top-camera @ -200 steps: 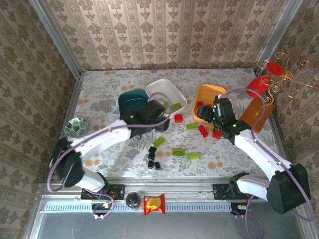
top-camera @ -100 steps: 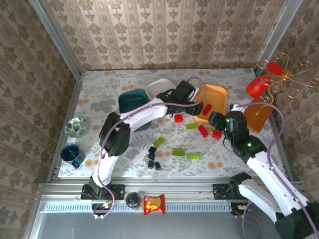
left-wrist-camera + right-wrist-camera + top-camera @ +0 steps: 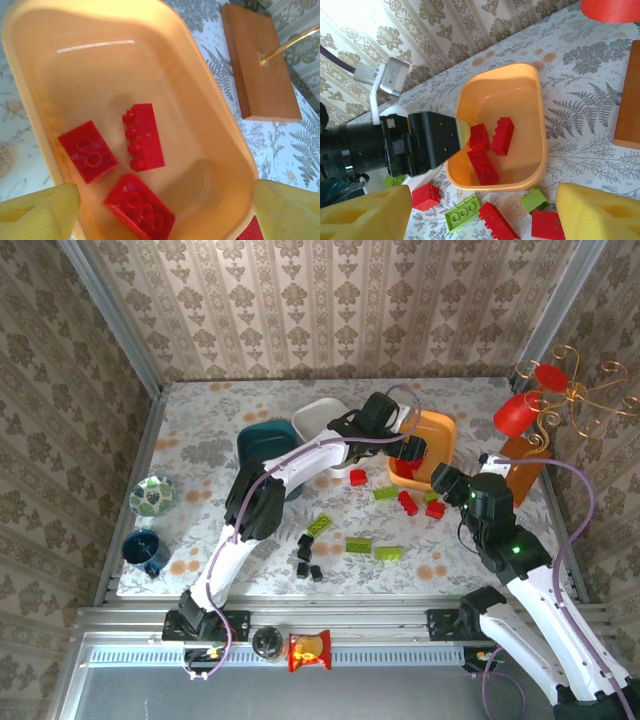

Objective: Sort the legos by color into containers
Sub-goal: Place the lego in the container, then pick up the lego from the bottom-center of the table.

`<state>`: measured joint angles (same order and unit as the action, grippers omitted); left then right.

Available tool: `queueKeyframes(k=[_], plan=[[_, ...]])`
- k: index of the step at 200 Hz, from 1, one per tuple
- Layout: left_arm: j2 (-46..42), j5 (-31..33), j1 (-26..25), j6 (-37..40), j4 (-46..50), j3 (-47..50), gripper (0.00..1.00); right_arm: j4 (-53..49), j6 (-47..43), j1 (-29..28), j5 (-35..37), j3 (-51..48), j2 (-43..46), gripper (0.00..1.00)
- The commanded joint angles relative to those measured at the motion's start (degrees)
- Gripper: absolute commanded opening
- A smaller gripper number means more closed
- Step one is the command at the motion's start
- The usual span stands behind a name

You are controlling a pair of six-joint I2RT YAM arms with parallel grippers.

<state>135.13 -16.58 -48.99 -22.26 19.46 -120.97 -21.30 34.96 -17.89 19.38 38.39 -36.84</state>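
My left claw [image 3: 408,452] has swung from the white tub [image 3: 318,415] to above the orange tub [image 3: 441,432], jaws wide and empty over three red legos [image 3: 142,136]; I should rise straight, clearing the rim.

Damask-papered walls [image 3: 330,310] on 3 sides w/ floral tablecloth [image 3: 200,430] below.

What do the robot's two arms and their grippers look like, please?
The left arm and right arm have white tubular links, black joint housings and a looping purple cable each. The left gripper and right gripper are black blocks with pale yellow fingers. A green light glows on the right arm.
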Motion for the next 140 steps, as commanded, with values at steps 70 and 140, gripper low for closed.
queueKeyframes(k=[70,140], plan=[[-38.38,5.63,2.06,-1.53,-20.74,37.30,1.00,2.81,-0.03,-0.77,-11.45,-1.21,-11.33,0.78],[-69.94,22.15,-2.75,0.35,-15.72,70.20,1.00,4.41,-6.10,-13.35,-18.66,0.84,-29.27,0.78]])
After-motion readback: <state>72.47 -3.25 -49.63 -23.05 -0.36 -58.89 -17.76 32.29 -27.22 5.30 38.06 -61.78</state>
